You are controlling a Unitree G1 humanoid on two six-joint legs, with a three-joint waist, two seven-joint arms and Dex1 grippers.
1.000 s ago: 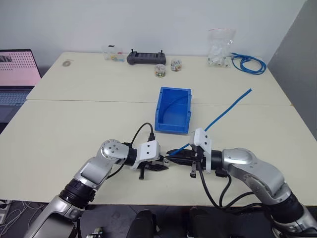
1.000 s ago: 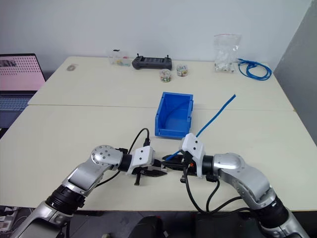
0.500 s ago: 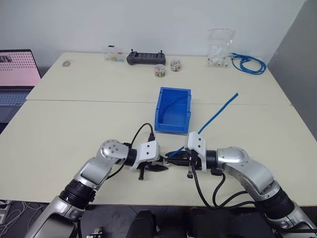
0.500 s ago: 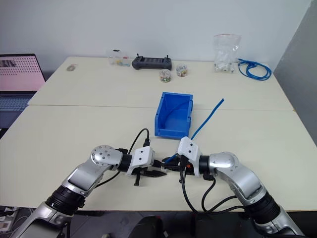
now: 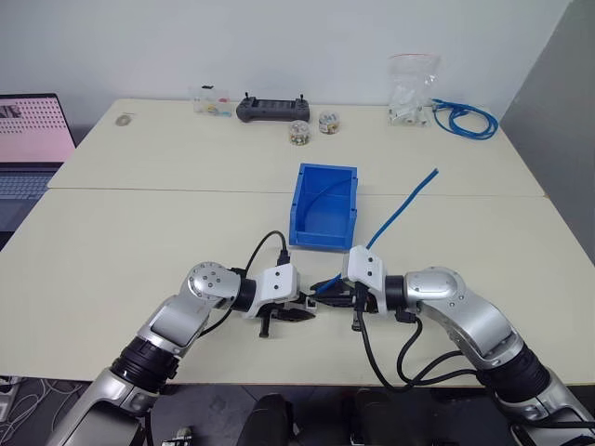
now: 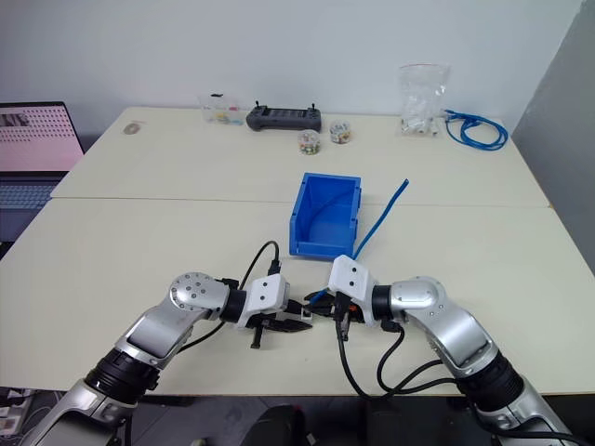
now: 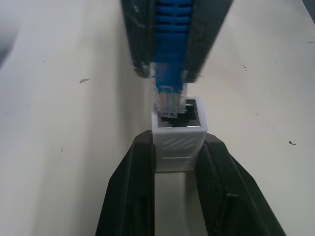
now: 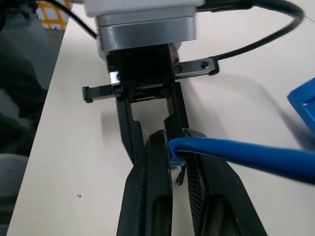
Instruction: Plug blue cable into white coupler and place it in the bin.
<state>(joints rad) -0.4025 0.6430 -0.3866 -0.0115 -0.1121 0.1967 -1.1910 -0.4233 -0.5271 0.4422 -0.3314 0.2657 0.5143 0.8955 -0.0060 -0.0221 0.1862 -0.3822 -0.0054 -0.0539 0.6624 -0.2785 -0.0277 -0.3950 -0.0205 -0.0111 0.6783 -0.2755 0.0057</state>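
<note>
The two grippers meet nose to nose just above the near edge of the pale cream worktop (image 5: 139, 232). The left gripper (image 7: 172, 162) has its two black fingers (image 7: 129, 196) clamped on the sides of the tiny white boxy plastic coupler (image 7: 179, 143), whose dark open socket faces the other hand. The right gripper (image 8: 174, 162) has its fingers closed tight on the bright blue thin network cable (image 5: 402, 209), gripping it at the ribbed blue boot just behind the small clear plug (image 7: 170, 101). From there the strand rises in the air towards the far right. In the left wrist view the plug tip sits at the socket mouth, a little to one side of it and not yet seated.

The coupler looks light, hard and smooth, so it could twist or slip between the fingers if the push comes in off-axis; the flat side walls, where it is held now, seem the right place. The cable is light and springy along its length, so only a grip close behind the plug keeps the tip steady. The clear plug and its latch tab are probably brittle; the plug should go in straight, not be forced at an angle.

The bright blue rectangular plastic bin (image 5: 303, 212) stands just beyond the grippers, its lower front lip towards them, with one thin blue strand already lying inside.
</note>
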